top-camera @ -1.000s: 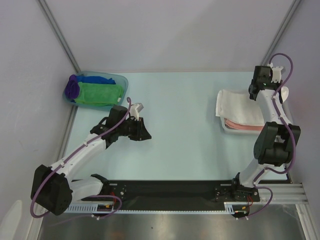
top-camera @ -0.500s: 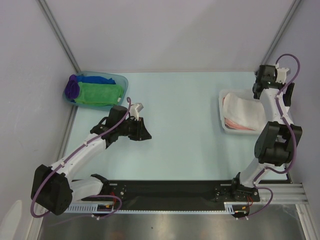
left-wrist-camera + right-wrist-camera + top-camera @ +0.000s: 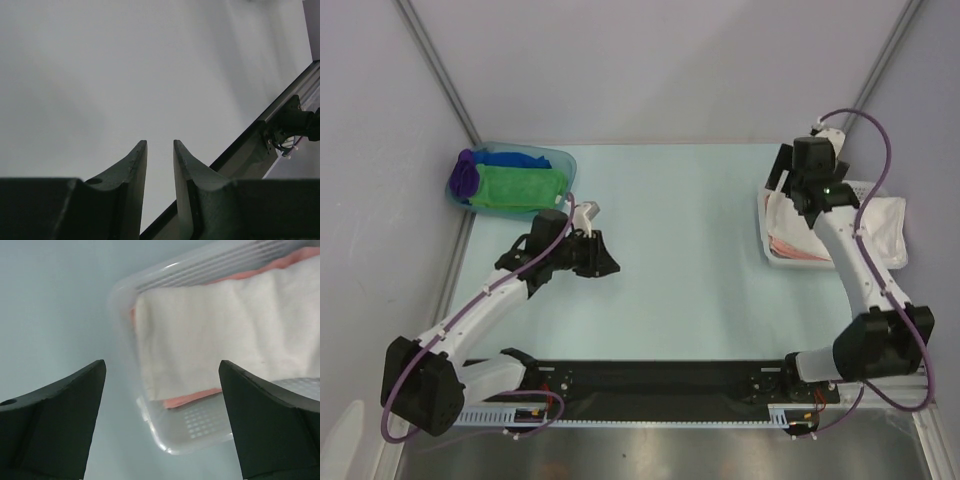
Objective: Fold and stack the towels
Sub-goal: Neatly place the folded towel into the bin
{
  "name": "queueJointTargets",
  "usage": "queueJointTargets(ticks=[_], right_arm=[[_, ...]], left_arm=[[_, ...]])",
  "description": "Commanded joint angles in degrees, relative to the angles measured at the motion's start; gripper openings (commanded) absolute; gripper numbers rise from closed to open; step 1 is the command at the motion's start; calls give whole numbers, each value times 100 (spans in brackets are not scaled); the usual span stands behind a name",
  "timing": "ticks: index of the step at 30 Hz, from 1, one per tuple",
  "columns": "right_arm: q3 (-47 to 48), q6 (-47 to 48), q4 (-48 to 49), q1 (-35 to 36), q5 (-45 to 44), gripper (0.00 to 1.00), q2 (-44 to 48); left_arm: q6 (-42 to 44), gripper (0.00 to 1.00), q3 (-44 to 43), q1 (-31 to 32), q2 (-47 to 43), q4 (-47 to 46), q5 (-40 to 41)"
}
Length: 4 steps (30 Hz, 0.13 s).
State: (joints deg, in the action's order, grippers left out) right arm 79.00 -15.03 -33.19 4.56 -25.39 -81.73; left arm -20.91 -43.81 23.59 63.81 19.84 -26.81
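Far left: blue tub (image 3: 560, 160) holds the green towel (image 3: 520, 187), purple towel (image 3: 465, 175) and blue towel (image 3: 515, 158), apparently already folded. Left claw (image 3: 603, 262) sits low over the bare tabletop (image 3: 690, 220), left of centre, jaws nearly together and gripping nothing. Right claw (image 3: 785, 195) hangs over the left end of the white basket (image 3: 767, 255) at far right, jaws wide apart and empty.

Step in hand, likely: right arm fetches the white towel (image 3: 210, 335) from the basket. To do it well:
- drop on the towel's left edge, inside the basket wall
- pinch the top layer only, since the pink towel (image 3: 190, 399) lies directly under it
- lift straight up so the basket is not dragged
- lay it flat mid-tabletop, where the left claw can take a corner

Views:
- Top view alone shows both arms, the tub and the free space between.
- Left wrist alone shows the thin gap between its jaws (image 3: 160, 145); also a black rail (image 3: 260, 145).
- Right wrist shows the white-over-pink layering and the mesh basket rim (image 3: 165, 440) between its spread jaws (image 3: 160, 365). From above, the arm hides much of this.
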Motion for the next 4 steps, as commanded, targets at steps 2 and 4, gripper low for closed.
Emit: queueJointTargets(ticks=[2, 4], right_arm=[[-737, -553, 1008, 186, 763, 100, 781], [-693, -563, 850, 317, 404, 100, 808]], left_arm=[[43, 33, -92, -48, -88, -182, 193], [43, 33, -84, -48, -79, -173, 237]])
